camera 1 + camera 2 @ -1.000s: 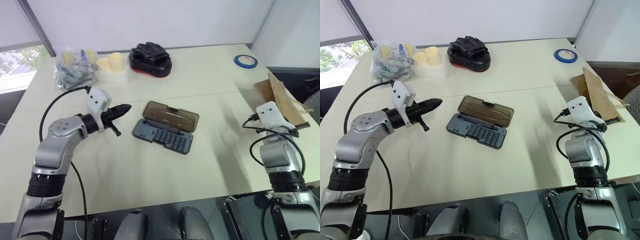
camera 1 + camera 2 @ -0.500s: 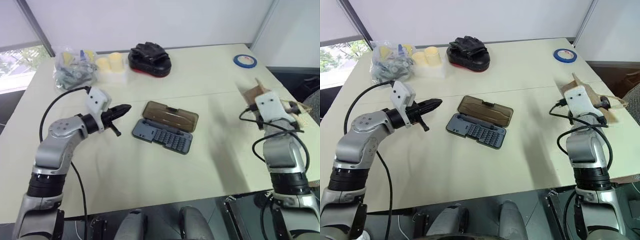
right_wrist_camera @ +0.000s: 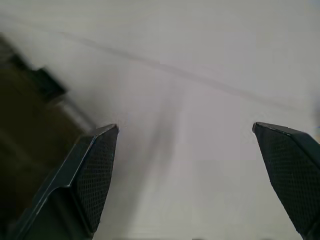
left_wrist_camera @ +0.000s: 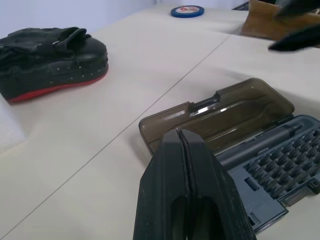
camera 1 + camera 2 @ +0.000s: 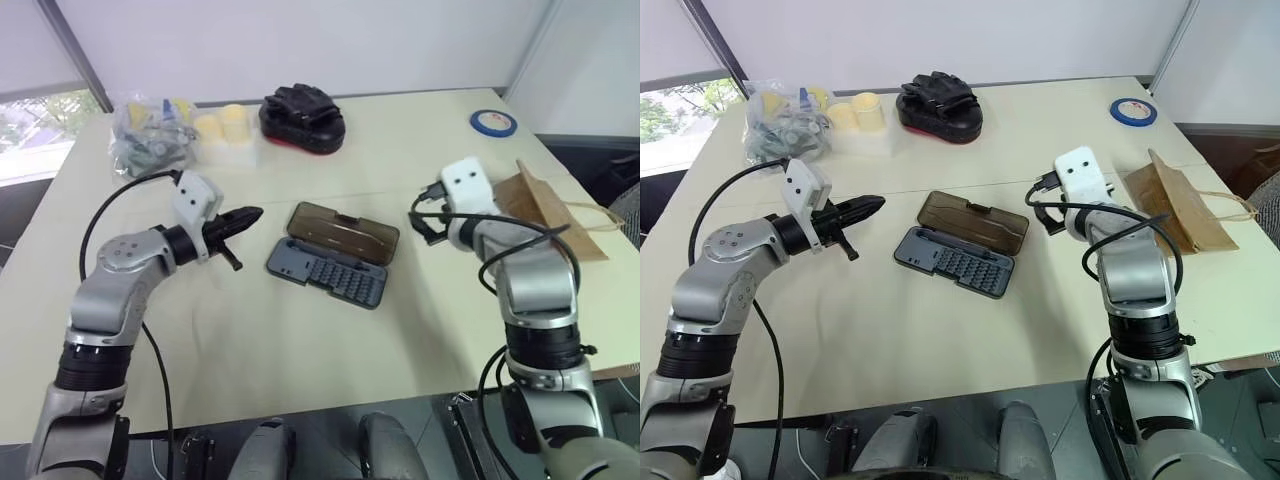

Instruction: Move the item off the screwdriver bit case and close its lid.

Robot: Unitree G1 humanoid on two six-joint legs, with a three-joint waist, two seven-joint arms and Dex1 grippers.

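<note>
Altogether we counted one case (image 5: 333, 260), lid (image 5: 345, 231) open, mid-table; one bag (image 5: 545, 207) lay at its right; left gripper (image 4: 182, 150) clenched empty, right gripper (image 3: 185, 175) spread wide

It looks like a lab or test room, though little beyond the tabletop shows. A broad pale table (image 5: 330, 330) stands against plain white partition walls (image 5: 300, 40), with a window (image 5: 30, 125) at one side and loose test objects scattered about.
</note>
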